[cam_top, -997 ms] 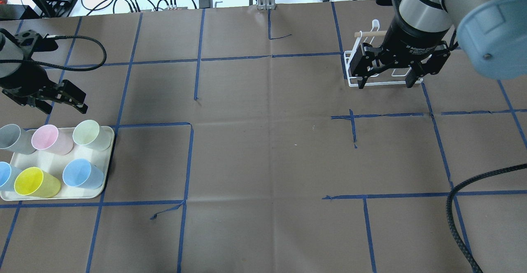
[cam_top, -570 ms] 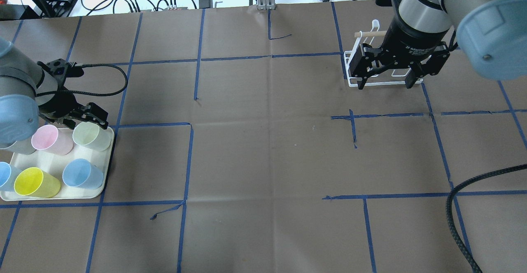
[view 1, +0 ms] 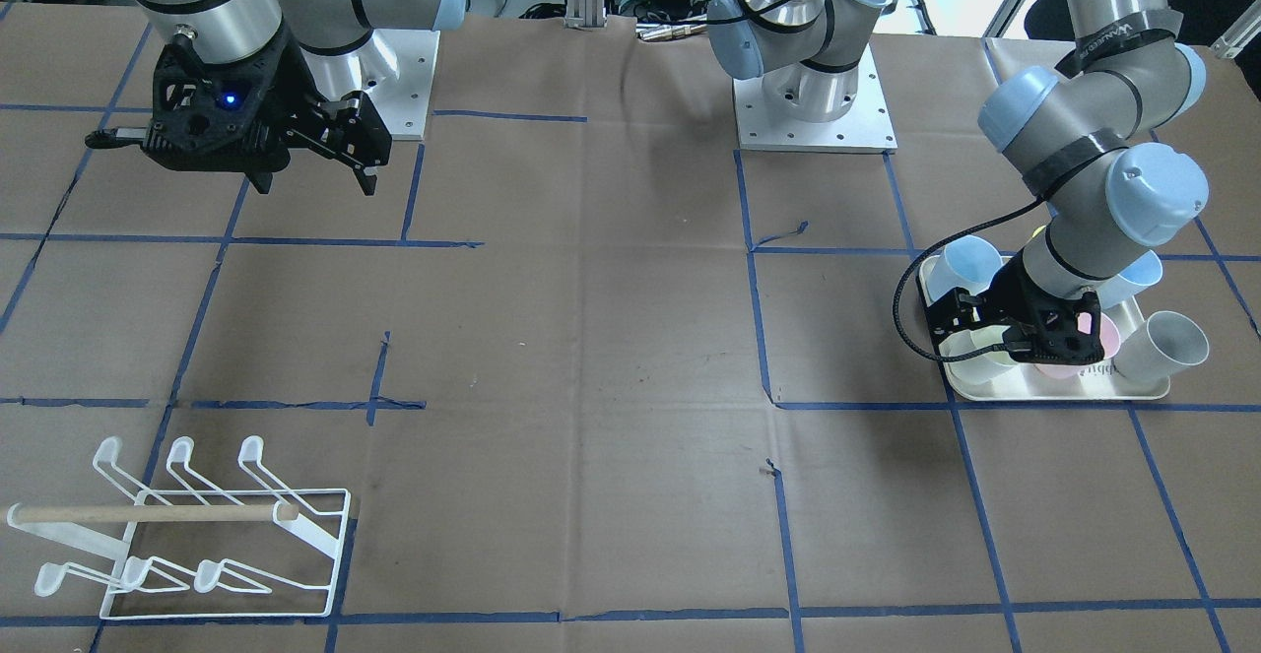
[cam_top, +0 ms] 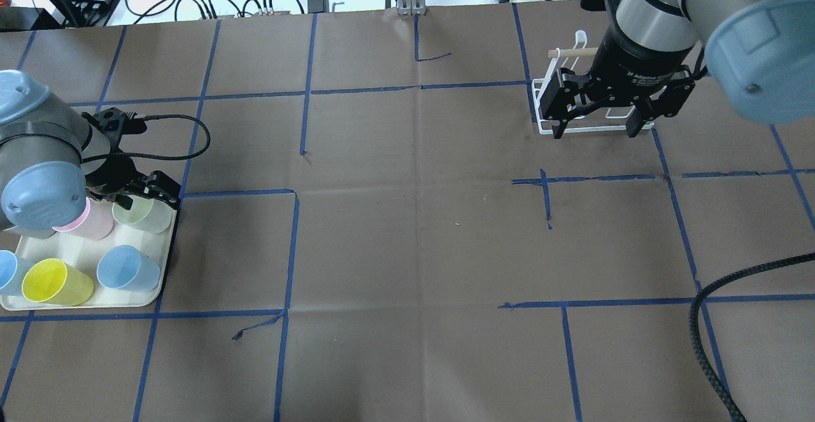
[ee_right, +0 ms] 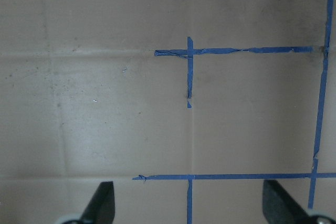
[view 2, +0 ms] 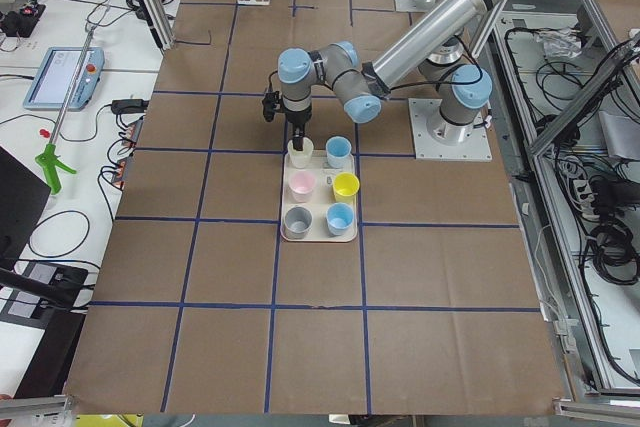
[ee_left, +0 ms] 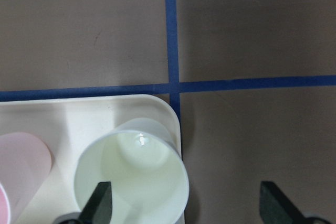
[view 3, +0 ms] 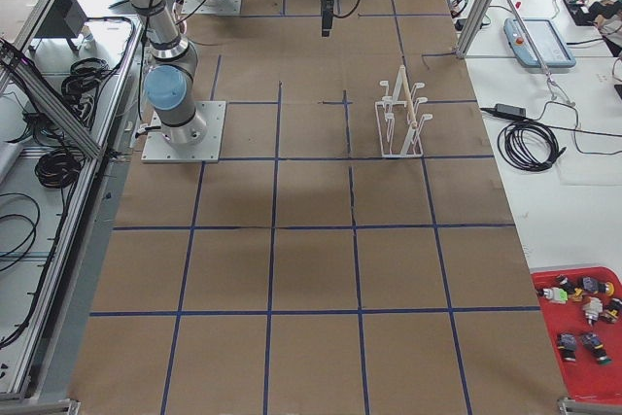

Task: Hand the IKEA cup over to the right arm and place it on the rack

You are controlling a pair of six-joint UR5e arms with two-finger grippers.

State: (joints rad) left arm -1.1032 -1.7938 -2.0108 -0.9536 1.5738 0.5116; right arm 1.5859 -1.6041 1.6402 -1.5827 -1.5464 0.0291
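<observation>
Dropped lower over cream tray (cam_top: 38, 253), left gripper (ee_left: 186, 203), jaws wide, 1 above mouth of pale green cup (ee_left: 131, 177), pink cup (ee_left: 21, 166) crowding beside, right gripper (cam_top: 595, 133) jaws wide, above table (cam_top: 414, 250), apart from rack (view 1: 148, 513)

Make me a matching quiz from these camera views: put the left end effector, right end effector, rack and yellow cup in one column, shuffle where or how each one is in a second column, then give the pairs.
Column one
1. left end effector
2. right end effector
3. rack
4. yellow cup

Column two
A. no cup on its prongs
B. on the tray, next to the pink cup
C. open, at the pale green cup
D. open and empty above the taped table

Pairs: 1-C, 2-D, 3-A, 4-B
</observation>
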